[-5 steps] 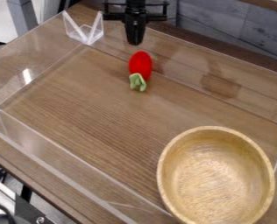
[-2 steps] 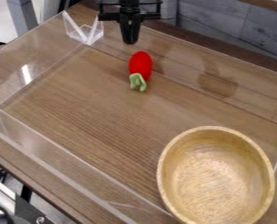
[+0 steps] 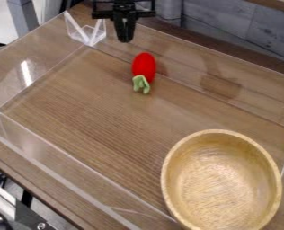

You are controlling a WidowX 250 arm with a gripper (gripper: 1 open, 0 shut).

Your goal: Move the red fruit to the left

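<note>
At the far left of the table stands a small clear plastic bracket (image 3: pixel 84 30), at the back corner of the transparent plastic tray wall (image 3: pixel 24 76) that surrounds the wooden table surface (image 3: pixel 96 135). Just to the right of the bracket hangs the black robot gripper (image 3: pixel 125 36), pointing down at the back edge of the table. Its fingers look close together, almost like one dark tip, but the view is too small to say if they are really closed or a little apart; nothing is seen between them.

Below it and slightly to the right, clearly apart from the gripper, the small bright red toy fruit with a green leafy cap (image 3: pixel 144 70) lies on the wood, in the rear middle part of the table. Nothing holds it.

At the near right corner sits the round light wooden bowl (image 3: pixel 220 180), empty and well apart from the fruit.

I judge the task as not visibly done: the fruit lies free near the middle, with space still to its left. If it must go further left, the gripper has to come down to it.
</note>
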